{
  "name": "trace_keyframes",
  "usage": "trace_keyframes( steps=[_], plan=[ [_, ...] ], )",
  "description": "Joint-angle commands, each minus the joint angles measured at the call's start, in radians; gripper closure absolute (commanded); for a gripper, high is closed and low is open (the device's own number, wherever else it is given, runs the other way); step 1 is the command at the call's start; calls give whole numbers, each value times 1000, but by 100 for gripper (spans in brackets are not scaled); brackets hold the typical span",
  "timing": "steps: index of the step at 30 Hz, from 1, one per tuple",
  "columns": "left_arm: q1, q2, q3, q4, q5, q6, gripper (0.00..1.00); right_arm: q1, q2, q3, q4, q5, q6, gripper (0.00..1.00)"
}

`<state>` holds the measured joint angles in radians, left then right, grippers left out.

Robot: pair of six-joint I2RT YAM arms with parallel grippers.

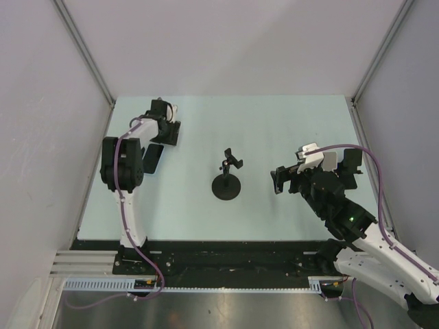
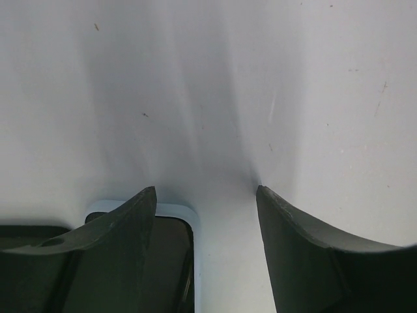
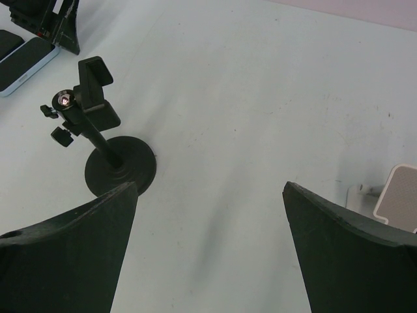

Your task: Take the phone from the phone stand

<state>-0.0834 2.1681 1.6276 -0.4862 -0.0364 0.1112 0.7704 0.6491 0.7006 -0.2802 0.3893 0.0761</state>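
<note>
The black phone stand (image 1: pixel 227 184) stands at the table's middle with its clamp empty; it also shows in the right wrist view (image 3: pixel 98 114). The phone (image 1: pixel 153 157), dark with a light blue edge, lies flat on the table at the left. My left gripper (image 1: pixel 168 133) is open just beyond it; in the left wrist view (image 2: pixel 206 192) the phone's corner (image 2: pixel 176 254) lies by the left finger (image 2: pixel 124 228), not gripped. My right gripper (image 1: pixel 280 180) is open and empty, right of the stand, above bare table (image 3: pixel 210 189). The phone also shows at the right wrist view's top left (image 3: pixel 23 62).
White enclosure walls (image 1: pixel 226 48) rise at the back and both sides of the pale table (image 1: pixel 274 123). A small white and beige object (image 3: pixel 397 205) sits at the right edge of the right wrist view.
</note>
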Motion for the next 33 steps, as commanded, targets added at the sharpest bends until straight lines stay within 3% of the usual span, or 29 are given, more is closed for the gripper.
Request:
trace_keyframes(
  steps=[1,4,13,20,24,33],
  plan=[
    [8,-28,-46,-15,-63,90,34,-5,-2,-1,18,-13,-10,0],
    [11,-40,-61,-15,-91,107,39,-5,-3,-1,19,-15,-12,0],
    [19,-77,-98,-14,-157,140,39,-6,-8,-1,19,-26,-9,0],
    [5,-120,-91,-15,-131,104,23,-8,-11,-1,19,-29,-9,0],
    [-27,-220,-132,-17,-92,78,22,-6,-8,-1,26,-26,-9,0],
    [-41,-284,-294,-32,-258,38,20,-8,-6,-1,29,-32,-12,0]
  ],
)
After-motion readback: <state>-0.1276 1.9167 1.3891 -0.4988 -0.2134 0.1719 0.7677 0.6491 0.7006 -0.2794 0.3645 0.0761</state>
